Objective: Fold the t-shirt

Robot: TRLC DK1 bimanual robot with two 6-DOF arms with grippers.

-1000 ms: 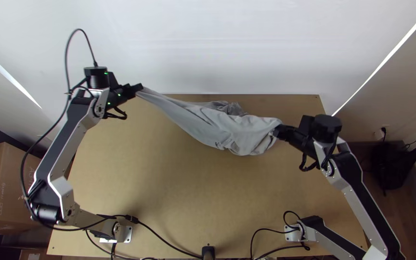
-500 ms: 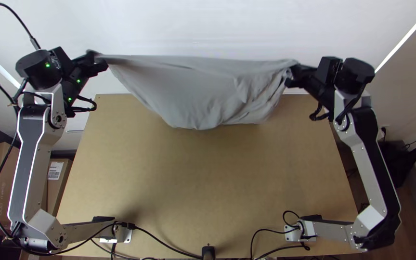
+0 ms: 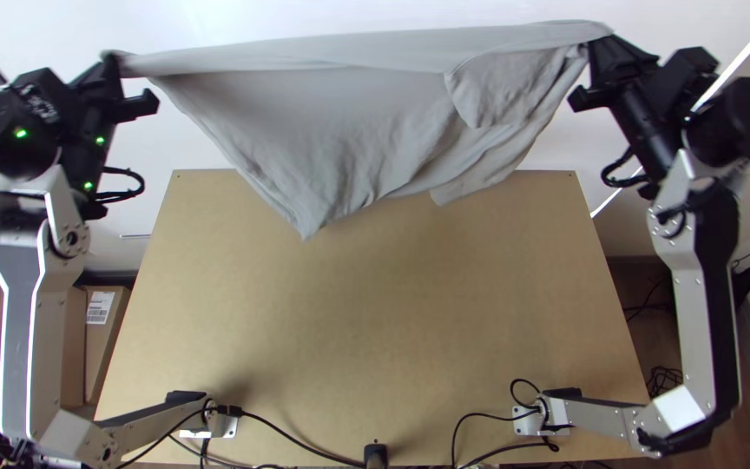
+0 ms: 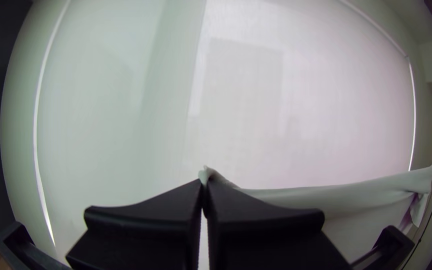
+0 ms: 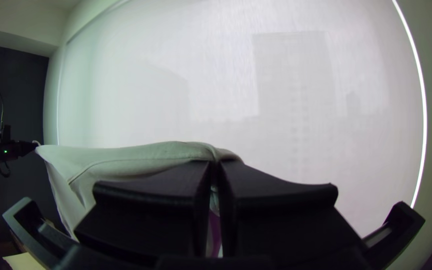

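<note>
**Grey fabric t-shirt (image 3: 305, 122) is opening out in mid-air**

Both sides are now spreading much wider: a second ago the cloth was lying gathered between closer grippers, and now its upper edge is stretching nearly straight from the left black, wide-fingered pincer (image 4: 204, 186) to the matching right pincer (image 5: 215, 166). Each pincer is clenching a bit of the shirt at one end of that edge. Below and between them the body is hanging in soft creases, one corner dropping to a point nearer the left pincer, a loose flap sagging beside the right one. The lift is probably shaking out the bunching before a lay-down; the folding itself is still waiting, and that flap could be landing doubled over.

Light brown wooden surface (image 3: 366, 330) is stretching out on the bases' side of both pincers, black cables (image 3: 292, 437) trailing along its near edge. Beyond the pincers a pale, blind-like panel (image 4: 301, 125) is glowing; a brown cardboard box (image 3: 101, 356) is standing on the left pincer's side, beside the surface.
</note>
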